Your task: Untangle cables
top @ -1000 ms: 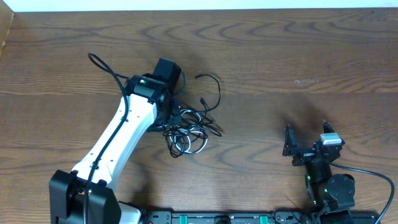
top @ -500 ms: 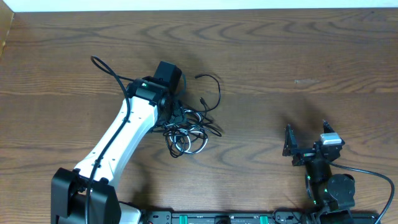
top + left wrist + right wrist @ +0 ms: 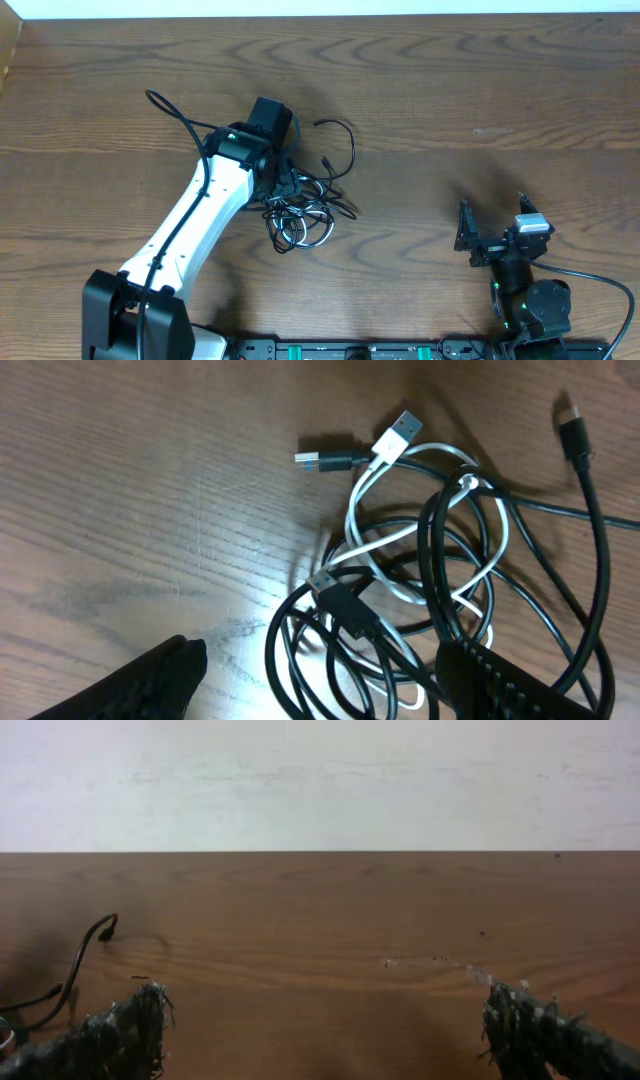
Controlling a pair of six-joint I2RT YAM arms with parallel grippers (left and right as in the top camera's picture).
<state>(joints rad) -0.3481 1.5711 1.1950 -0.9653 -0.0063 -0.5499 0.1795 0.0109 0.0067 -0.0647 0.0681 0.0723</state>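
While I watched the feeds, the cables [image 3: 303, 205] lay in one knotted heap on the table [image 3: 450, 90], just off its middle toward 8 o'clock in the overhead view. From the left wrist camera I could see the white cable [image 3: 388, 448] looping through the black cables [image 3: 436, 570], crossing over and under them several times. Its silver plug pointed out at 12 o'clock of the heap, almost touching a black plug [image 3: 335, 460] just beside it at 9 o'clock. Another black plug [image 3: 345, 600] sat inside the coils near the middle. A small black end [image 3: 570, 415] ran free at 2 o'clock. Overhead, one loose black strand arched away from the heap toward 1 o'clock.

The left gripper [image 3: 335, 680] hung right over the heap with its jaws spread wide. The coils lay on the wood between its fingers [image 3: 165, 675]. I saw nothing pinched, though one black loop passed close by the finger on the 5 o'clock side, and I could not tell whether they touched. The white left arm [image 3: 200, 220] reached in from 7 o'clock.

The right gripper [image 3: 495, 235] sat well apart at 3 o'clock of the heap. Its jaws were fully released, with only bare wood between them.
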